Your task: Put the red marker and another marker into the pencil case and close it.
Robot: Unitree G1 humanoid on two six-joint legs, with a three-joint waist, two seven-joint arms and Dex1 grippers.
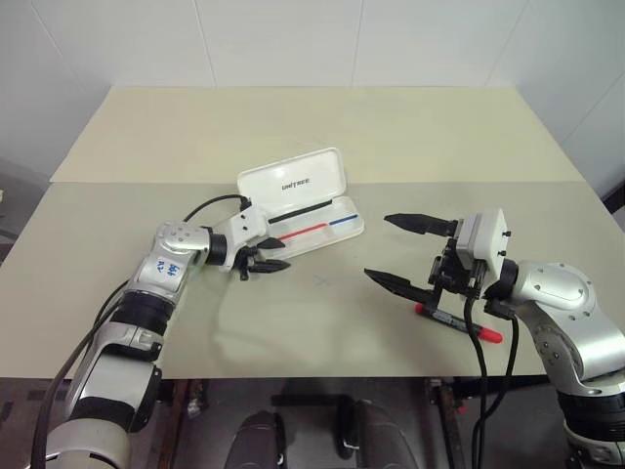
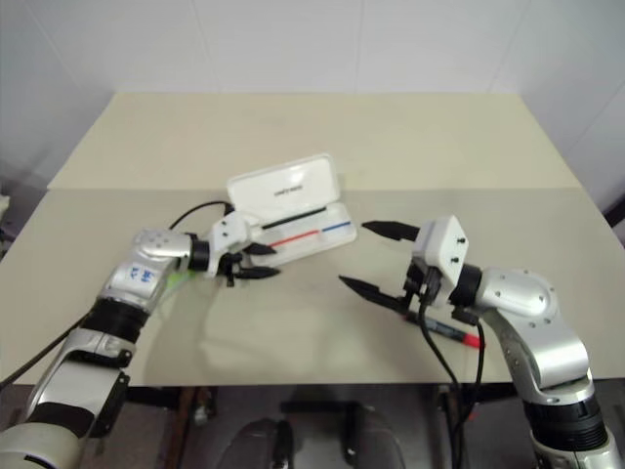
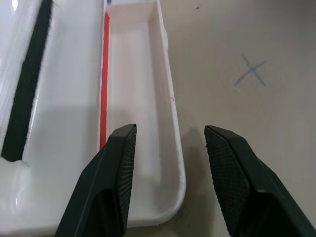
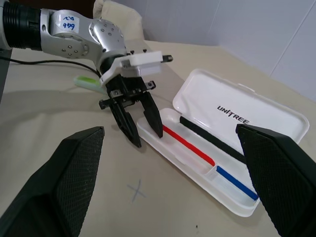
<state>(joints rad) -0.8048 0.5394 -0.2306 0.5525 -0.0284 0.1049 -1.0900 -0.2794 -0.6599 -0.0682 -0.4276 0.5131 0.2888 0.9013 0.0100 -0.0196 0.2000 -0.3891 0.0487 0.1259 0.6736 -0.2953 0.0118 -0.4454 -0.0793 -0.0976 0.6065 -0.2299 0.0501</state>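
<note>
Case (image 1: 298,200) lying open near the table's (image 1: 322,127) middle, lid tilted up and back with dark lettering facing forward, tray in front of it showing a black strip along the hinge side and a thin red-then-blue stripe along its inner wall. Tray holding no marker. Left gripper (image 1: 266,258) poised at the tray's left end, pointing forward, to the right and slightly down, fingers (image 3: 118,168) parted about halfway with nothing between them; seen from the left wrist, one finger over the tray's corner, the other over bare table just outside the rim, tips apparently hovering rather than touching, though contact hard to judge. Green highlighter (image 4: 88,82) lying on the table behind and below the left forearm, just a pale green sliver from the head views at (image 2: 176,281), well clear of the case. Right gripper (image 1: 398,251) held above the table to the right of the case, pointing left toward it, fingers spread as wide as they go and empty. Red marker (image 1: 459,320) lying flat on the table under the right wrist, partly hidden by it, red end sticking out toward the near right edge. Faint pen-drawn X (image 3: 251,70) on the table between tray and right gripper.
</note>
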